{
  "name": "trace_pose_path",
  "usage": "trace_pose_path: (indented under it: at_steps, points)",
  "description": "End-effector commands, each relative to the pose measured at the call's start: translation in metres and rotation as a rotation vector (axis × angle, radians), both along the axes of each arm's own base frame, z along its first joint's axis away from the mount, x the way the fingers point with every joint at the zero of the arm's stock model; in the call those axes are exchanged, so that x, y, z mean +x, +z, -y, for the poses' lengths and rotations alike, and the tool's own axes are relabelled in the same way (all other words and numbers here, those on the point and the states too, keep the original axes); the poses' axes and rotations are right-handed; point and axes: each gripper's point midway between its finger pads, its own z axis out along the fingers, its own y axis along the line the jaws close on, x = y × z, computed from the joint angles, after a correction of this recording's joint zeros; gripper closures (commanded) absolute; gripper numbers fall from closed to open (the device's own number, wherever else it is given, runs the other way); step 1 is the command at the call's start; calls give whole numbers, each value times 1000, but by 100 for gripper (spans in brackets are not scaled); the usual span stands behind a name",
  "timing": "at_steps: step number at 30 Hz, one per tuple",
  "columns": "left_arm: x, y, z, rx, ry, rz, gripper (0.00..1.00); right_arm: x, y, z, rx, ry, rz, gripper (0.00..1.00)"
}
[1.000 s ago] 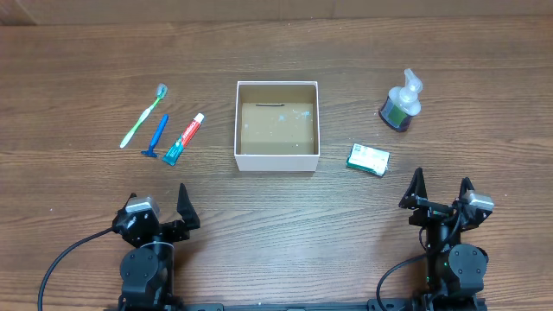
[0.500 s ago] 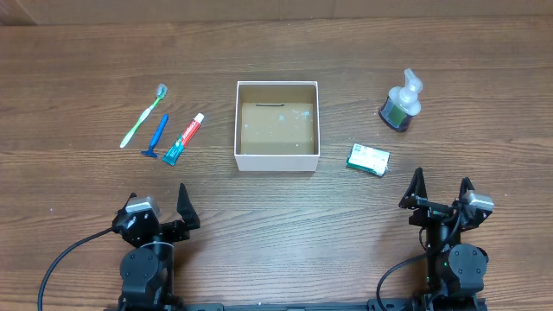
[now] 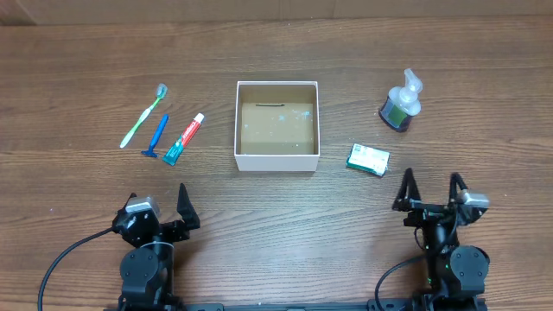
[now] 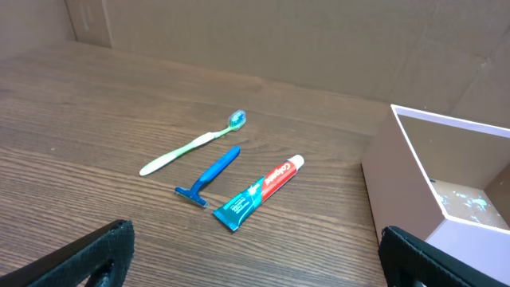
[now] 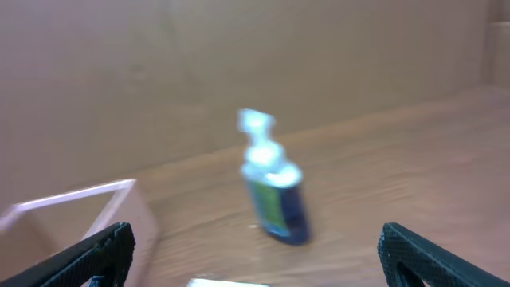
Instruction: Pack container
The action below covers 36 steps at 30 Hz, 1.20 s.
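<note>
Even, soft light throughout; the right wrist view is motion-blurred.

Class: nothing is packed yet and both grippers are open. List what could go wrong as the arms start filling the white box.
1. The toothbrush, razor and toothpaste lie close together, so the left gripper may nudge a neighbour while taking one.
2. The pump bottle stands upright and tall; the right gripper could topple it.
3. The container is thin-walled, so an item catching its rim might shove it.
</note>
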Motion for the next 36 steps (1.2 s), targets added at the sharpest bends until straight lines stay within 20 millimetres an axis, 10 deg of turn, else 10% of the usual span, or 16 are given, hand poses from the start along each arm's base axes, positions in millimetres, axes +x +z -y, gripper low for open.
trace_pose_path:
  at_steps: [1,8,19,36]
  points:
    - [0,2,0,5,-1,9,0,-6,32,-30,3,179,96,0]
    - [0,2,0,5,-1,9,0,5,79,-46,-25,274,-4,0]
    - [0,1,0,5,-1,9,0,109,121,-49,-71,321,-565,0]
    - [0,2,0,5,-1,9,0,200,23,-14,-235,176,-779,1]
